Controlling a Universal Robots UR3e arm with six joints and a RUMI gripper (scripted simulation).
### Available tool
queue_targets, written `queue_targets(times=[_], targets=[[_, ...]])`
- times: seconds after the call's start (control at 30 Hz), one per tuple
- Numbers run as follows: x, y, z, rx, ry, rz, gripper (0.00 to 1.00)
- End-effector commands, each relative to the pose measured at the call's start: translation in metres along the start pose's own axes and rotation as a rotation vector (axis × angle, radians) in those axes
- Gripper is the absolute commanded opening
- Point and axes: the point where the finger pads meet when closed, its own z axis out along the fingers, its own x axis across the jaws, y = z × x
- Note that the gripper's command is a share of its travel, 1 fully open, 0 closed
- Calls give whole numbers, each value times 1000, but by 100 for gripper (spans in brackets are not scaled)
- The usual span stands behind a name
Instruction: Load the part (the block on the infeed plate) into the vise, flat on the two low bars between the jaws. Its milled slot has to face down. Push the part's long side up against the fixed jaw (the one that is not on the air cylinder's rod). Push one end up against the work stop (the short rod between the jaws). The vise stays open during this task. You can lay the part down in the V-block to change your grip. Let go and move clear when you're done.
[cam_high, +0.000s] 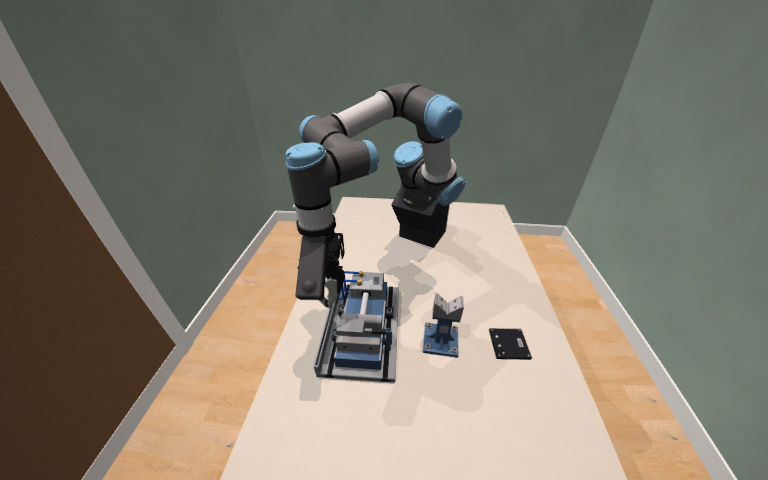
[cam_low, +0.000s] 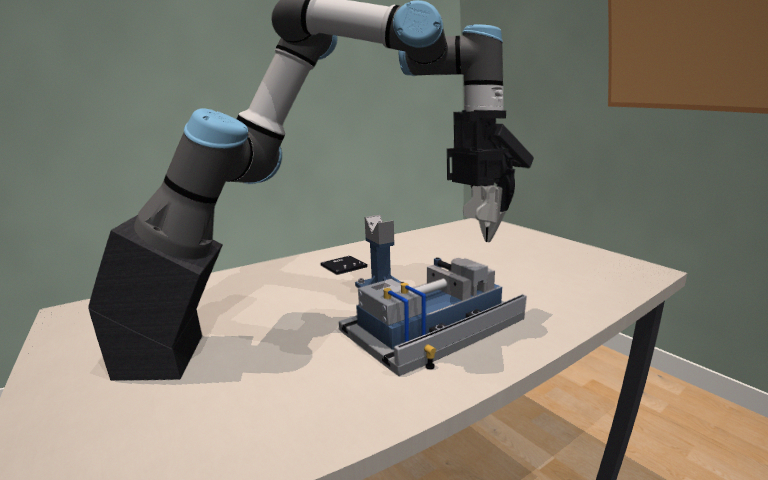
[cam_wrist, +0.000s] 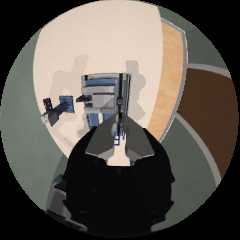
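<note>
The gripper (cam_high: 327, 303) (cam_low: 487, 240) (cam_wrist: 119, 115) is shut and empty, raised above the vise's long side rail. The grey part (cam_low: 468, 264) (cam_wrist: 102, 100) lies in the open vise, between the rod's jaw (cam_low: 448, 281) and the fixed jaw (cam_high: 357, 344). A dark notch shows low at its end in the exterior view, seemingly the slot facing down. The part looks close to the fixed jaw; exact contact there and at the work stop cannot be told. The low bars are hidden. The V-block (cam_high: 440, 308) (cam_low: 380, 233) and the infeed plate (cam_high: 508, 342) (cam_low: 343, 264) bear no part.
The air cylinder (cam_high: 369, 280) (cam_low: 387, 301) stands at the robot's end of the vise, with blue hoses (cam_low: 406, 319) rising beside it. The side rail (cam_low: 464, 331) runs along the vise. The V-block's post (cam_high: 445, 333) stands between the vise and the infeed plate.
</note>
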Motion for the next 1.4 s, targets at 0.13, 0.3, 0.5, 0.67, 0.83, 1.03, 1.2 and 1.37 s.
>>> queue_targets(times=[0.13,0.3,0.5,0.67,0.83,1.03,1.2,1.37], targets=[[0,-1,-1,2,2,-1,0],[0,-1,-1,2,2,-1,0],[0,-1,-1,2,2,-1,0],[0,-1,0,2,2,-1,0],[0,-1,1,2,2,-1,0],[0,-1,6,2,2,-1,0],[1,-1,12,2,2,-1,0],[1,-1,18,2,2,-1,0]])
